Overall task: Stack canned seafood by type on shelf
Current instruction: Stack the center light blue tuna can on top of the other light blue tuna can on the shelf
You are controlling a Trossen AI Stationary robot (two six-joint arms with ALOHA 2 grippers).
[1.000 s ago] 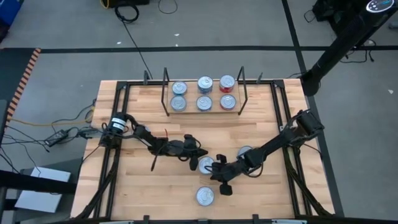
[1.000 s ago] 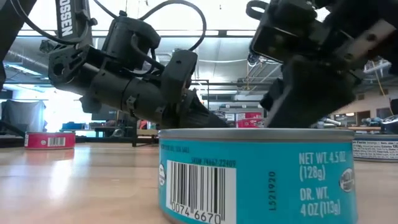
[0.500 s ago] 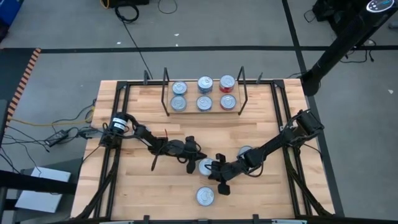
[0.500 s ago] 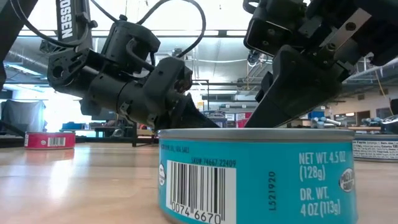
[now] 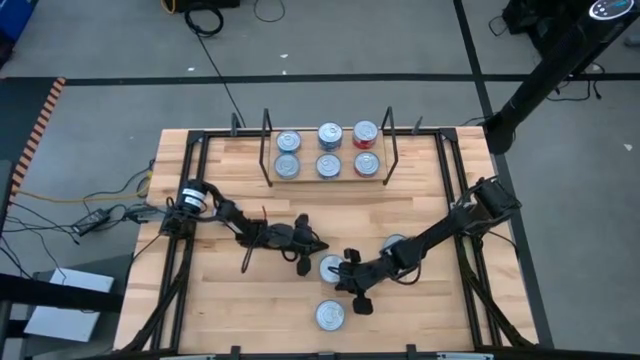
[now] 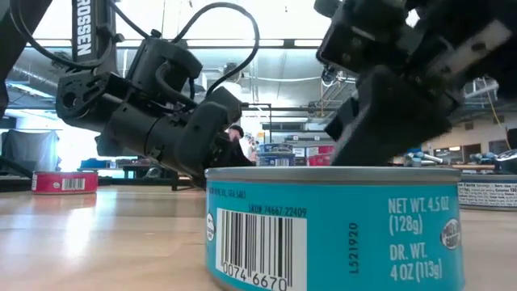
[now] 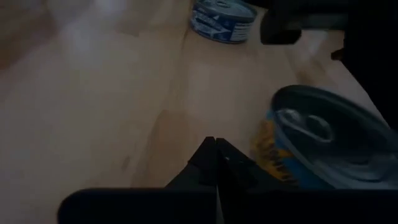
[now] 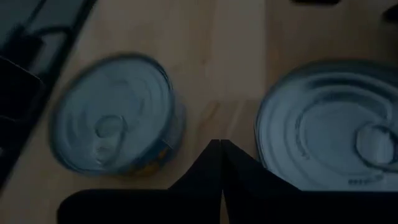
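the left claw (image 5: 308,262) sits low in the centre of the high view, fingers pressed together and holding nothing, just left of a loose tin (image 5: 331,266). the right claw (image 5: 352,280) is just right of that same tin, its fingers also pinched to a narrow slit with nothing between them. a second tin (image 5: 330,315) lies lower in the frame, near the counter (image 5: 220,300) edge, and a third (image 5: 393,243) is partly hidden under the right arm. on the shelf (image 5: 328,179), upper centre, six tins (image 5: 329,150) already stand in three columns, two of them red on the right. by my reading about two thirds is done; the loose tins are left.
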